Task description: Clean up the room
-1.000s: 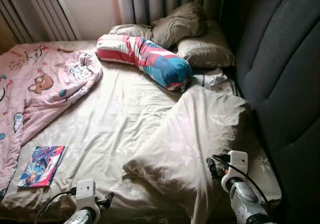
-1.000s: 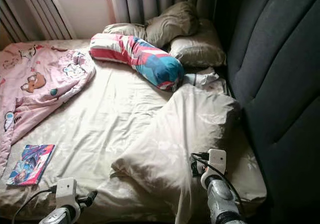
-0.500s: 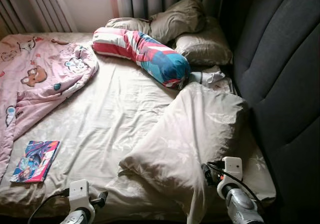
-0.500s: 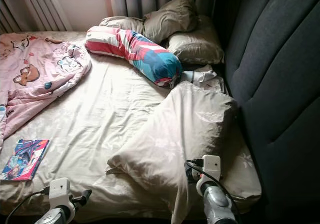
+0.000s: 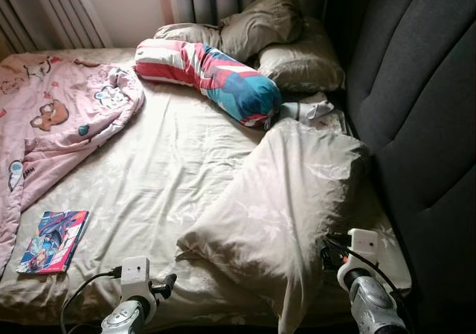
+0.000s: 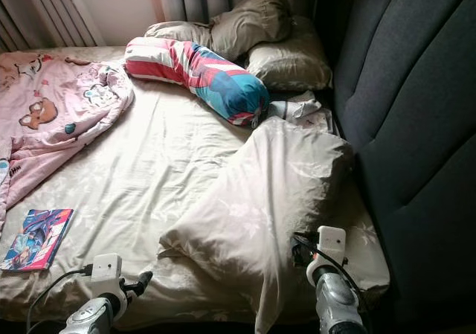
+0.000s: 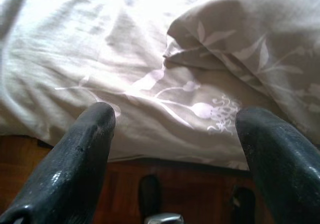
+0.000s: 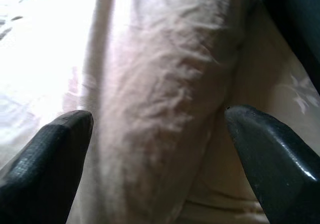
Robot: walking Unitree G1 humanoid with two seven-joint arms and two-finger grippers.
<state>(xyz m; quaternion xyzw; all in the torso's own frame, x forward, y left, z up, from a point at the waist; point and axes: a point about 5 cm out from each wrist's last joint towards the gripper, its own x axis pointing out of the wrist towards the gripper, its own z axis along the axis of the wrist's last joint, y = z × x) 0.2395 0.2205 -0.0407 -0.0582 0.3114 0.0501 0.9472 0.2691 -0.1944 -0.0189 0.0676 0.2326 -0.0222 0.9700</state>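
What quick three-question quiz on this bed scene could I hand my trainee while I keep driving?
1. True or false: the right gripper is open, with the large beige pillow ahead of it.
2. What lies on the sheet near the bed's left front edge?
A. magazine
B. cup
C. shoe
3. Fill in: the striped bolster lies beside the ____ quilt.

Key: 1 true; 2 A; 3 pink.

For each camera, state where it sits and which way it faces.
Left eye, right eye: on the head, looking down over the bed; left gripper and right gripper show low.
Left wrist: along open fingers at the bed's edge.
Right wrist: along open fingers at the big pillow.
All share the pillow.
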